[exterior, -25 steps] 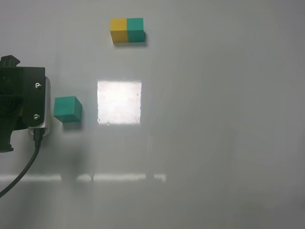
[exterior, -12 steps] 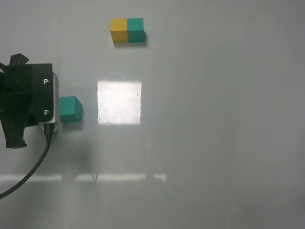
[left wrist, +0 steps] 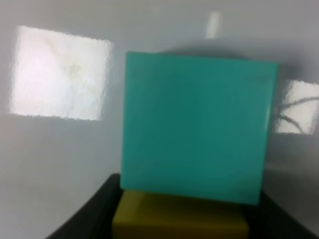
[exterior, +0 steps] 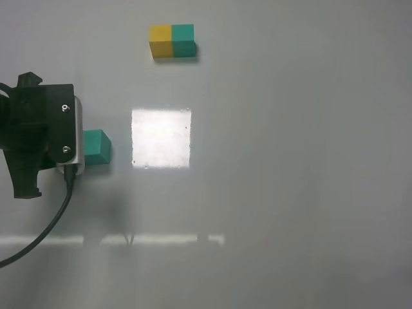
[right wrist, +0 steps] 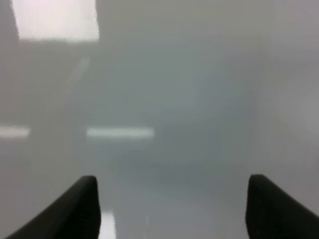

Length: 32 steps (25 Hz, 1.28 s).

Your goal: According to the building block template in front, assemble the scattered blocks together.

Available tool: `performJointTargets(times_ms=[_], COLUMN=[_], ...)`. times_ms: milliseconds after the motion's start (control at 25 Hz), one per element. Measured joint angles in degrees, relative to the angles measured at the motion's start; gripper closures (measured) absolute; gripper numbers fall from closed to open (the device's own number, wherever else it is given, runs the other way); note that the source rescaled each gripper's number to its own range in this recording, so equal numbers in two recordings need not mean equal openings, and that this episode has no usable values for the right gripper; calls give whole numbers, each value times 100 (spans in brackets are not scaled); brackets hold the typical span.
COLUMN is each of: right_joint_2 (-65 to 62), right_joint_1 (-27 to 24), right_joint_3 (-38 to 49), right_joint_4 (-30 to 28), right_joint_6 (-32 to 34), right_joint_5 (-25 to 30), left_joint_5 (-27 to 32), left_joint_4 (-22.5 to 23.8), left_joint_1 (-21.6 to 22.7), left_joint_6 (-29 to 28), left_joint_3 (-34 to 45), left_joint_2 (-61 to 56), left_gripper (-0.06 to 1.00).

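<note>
Pale grey tabletop (exterior: 290, 193). Teal cube (exterior: 98, 145) sits at the left side, half hidden under the left arm. Yellow cube (left wrist: 179, 216) butts against it, clamped in the left gripper (left wrist: 180, 228). Template bar (exterior: 172, 41) lies well apart, at the far edge. Right gripper (right wrist: 172, 209) has its fingers spread, holding nothing.

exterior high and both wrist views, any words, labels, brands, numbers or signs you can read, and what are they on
None: no text can be read in any view.
The template bar, the teal cube and the yellow cube have plain, unmarked faces.
The black housing on the left arm shows only screws, no label.
</note>
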Motion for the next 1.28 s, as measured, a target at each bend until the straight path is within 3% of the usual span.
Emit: performJointTargets(times_ms=[640, 680, 720, 840, 920, 1040, 1280], right_joint_2=[0, 0, 0, 0, 0, 0, 0], right_joint_1=[0, 0, 0, 0, 0, 0, 0], right_joint_3=[0, 0, 0, 0, 0, 0, 0], right_joint_4=[0, 0, 0, 0, 0, 0, 0], right_joint_6=[0, 0, 0, 0, 0, 0, 0], right_joint_5=[0, 0, 0, 0, 0, 0, 0], left_joint_5=[0, 41, 134, 369, 505, 722, 837], left_joint_4=[-91, -97, -97, -124, -130, -214, -397], left_joint_1=[0, 0, 0, 0, -21, -114, -257], left_joint_6=[190, 140, 84, -252, -360, -405, -406], left_joint_3=[0, -12, -31, -139, -224, -349, -443], left_joint_2=[6, 12, 36, 51, -4, -191, -415], left_gripper=[93, 87, 74, 29, 12, 5, 7])
